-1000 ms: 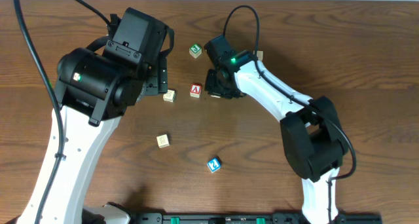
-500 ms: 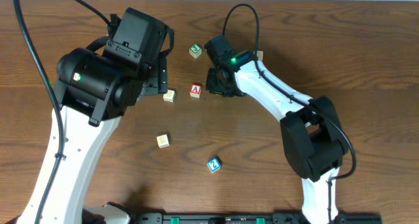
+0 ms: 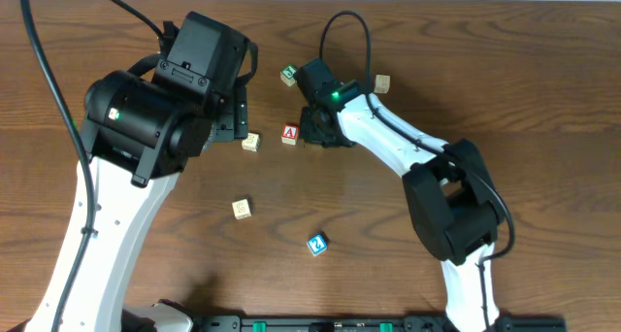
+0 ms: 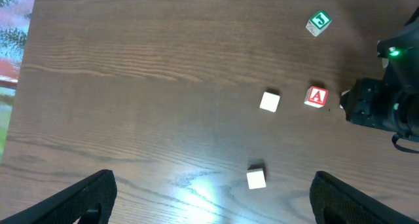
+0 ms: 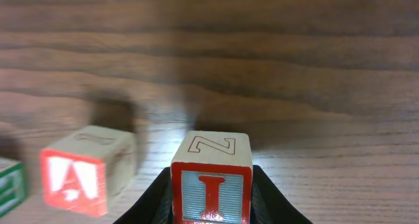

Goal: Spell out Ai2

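Left gripper (image 4: 213, 185): jaws wide apart, holding nothing, hovering over the table (image 3: 146, 264) near the left of the block group. Two pale blocks with no readable letter: one (image 3: 242, 209) alone toward the front, one (image 3: 251, 142) just left of the A block (image 3: 289, 134), small gap between them. A block lies flat, red A facing up. 2 block (image 3: 316, 244), blue face up, well apart toward the front edge. Green block (image 3: 289, 75) behind the A block. Right gripper (image 3: 315, 130) just right of the A block, fingers (image 5: 154, 199) clamped on the I block (image 5: 211, 185). I block upright, beside the A block, not touching it; contact with the table cannot be told. Tan block (image 3: 382, 83) far right, apart from the rest
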Robot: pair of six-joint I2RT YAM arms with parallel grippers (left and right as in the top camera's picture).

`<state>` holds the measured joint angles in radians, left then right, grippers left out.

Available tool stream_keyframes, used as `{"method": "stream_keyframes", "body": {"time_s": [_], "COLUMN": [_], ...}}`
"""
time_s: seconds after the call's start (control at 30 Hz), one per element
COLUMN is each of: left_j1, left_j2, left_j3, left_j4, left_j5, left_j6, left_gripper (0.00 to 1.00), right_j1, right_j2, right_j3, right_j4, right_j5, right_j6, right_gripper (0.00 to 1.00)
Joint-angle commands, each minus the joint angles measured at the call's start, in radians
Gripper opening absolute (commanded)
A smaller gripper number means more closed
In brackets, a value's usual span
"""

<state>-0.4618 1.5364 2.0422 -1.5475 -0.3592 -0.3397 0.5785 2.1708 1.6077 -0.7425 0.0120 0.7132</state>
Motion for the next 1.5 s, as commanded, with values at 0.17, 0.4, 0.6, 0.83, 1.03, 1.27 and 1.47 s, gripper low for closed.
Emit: {"method": "stream_keyframes", "body": {"time_s": [0.17,0.4,0.6,0.83,1.03,1.27,1.47], "left_j1": [0.003,0.003,0.003,0.003,0.003,0.003,0.003], "left_j2": [0.001,0.001,0.001,0.001,0.001,0.001,0.001], "left_j3": [0.0,0.0,0.0,0.0,-0.016,-0.108,-0.383], "left_j4": [-0.008,-0.008,-0.008,-0.008,-0.004,0.061,0.316], "left_j5": [-0.022,-0.022,-0.022,-0.022,-0.018,-0.018,-0.003], "left_j6": [-0.004,-0.004,-0.004,-0.005,-0.04,-0.042,-0.043], "left_gripper": [0.95,0.95,0.95,0.96,0.95,0.96,0.95], "right_j1": [0.005,0.005,0.004,-0.016,-0.048,-0.163,-0.263], "right_j2": [0.022,0.022,0.018,-0.046,-0.176,-0.3,-0.388], "right_j3": [0.013,0.013,0.016,0.071,0.106,0.106,0.105], "right_j4": [0.01,0.021,0.029,-0.013,-0.15,-0.34,-0.468], "right_j5": [0.044,0.044,0.044,0.108,0.262,0.325,0.369], "right_j6": [-0.038,-0.038,-0.038,-0.038,-0.037,-0.03,-0.027], "right_gripper": [0.18,0.48,0.57,0.69,0.83,0.99,0.99]}}
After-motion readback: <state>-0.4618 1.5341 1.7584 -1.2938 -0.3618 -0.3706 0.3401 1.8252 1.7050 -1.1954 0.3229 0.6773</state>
